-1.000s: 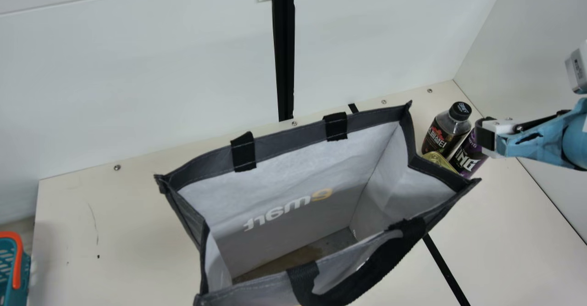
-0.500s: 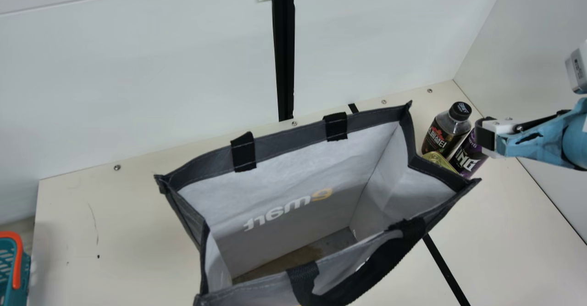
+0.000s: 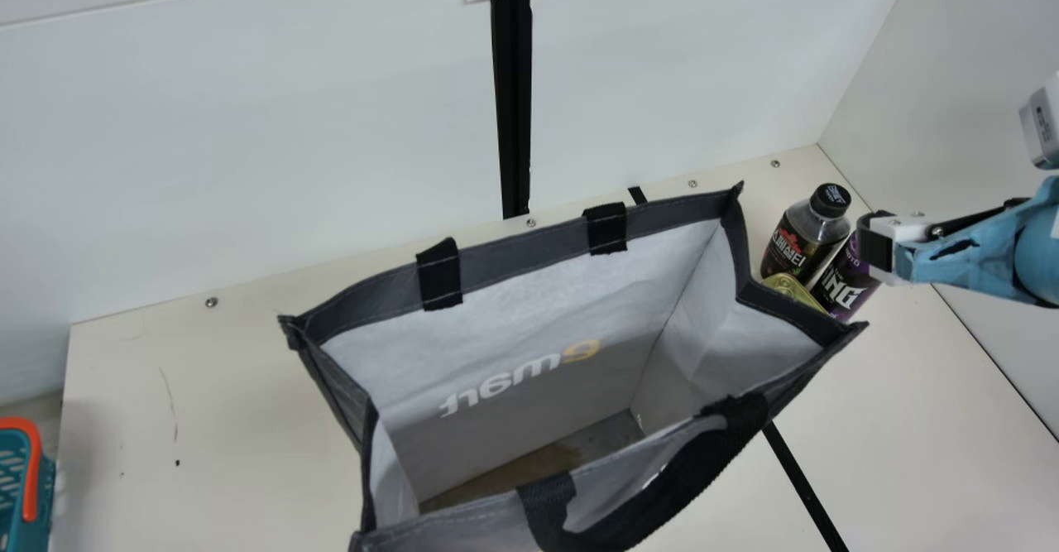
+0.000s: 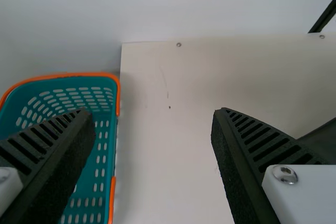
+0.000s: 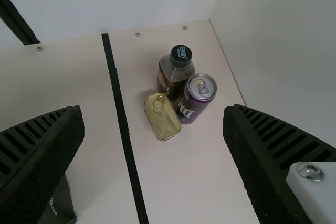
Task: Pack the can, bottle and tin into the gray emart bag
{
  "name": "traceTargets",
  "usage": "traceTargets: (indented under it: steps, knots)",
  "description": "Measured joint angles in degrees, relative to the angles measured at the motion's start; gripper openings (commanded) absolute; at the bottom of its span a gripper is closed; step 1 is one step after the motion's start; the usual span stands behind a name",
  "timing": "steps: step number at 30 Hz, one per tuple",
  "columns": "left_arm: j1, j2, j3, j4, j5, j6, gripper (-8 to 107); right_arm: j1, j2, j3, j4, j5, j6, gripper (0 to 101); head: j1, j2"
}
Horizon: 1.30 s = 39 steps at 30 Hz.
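At far left: one teal plastic basket with slotted walls and an orange handle, just beside the left edge of the cream table.
Left gripper: the one black ribbed pair in the left wrist view, its two fingers wide apart with nothing clamped, near the basket and the table's left part.
Emart bag: one gray fabric carrier with darker gray edging, a pale lining and black strap handles; it stands upright on the table, mouth spread open, the print showing backwards through the far wall, one handle slumped over the near rim.
Tin: one small gold metal box with rounded corners and a ring pull, lying flat, lid up, on the table just beside the bag's right side.
Bottle: one clear bottle with a black cap and a dark label touched with red, upright on the table behind the tin.
Can: one purple and black drinks can with white lettering and a silver top, upright just beside the bottle and the tin; whether they touch is hard to tell.
Right gripper: the one black ribbed pair near the can in the main view; the right wrist view has its two fingers well apart, gripping nothing.
Packing goods, counted: three, all outside the bag.
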Motion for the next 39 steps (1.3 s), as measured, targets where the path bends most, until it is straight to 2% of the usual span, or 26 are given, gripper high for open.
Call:
traceTargets:
  steps: [29,39]
  knots:
    - [-18.05,14.81,-17.06,9.68,-2.57,-8.04,90,0.00,0.00,0.00,0.00,0.00,0.00,91,0.00,-0.09]
    - [-24.53,18.67,-22.16,12.14,-4.93,-8.58,90,0.00,0.00,0.00,0.00,0.00,0.00,91,0.09,-0.09]
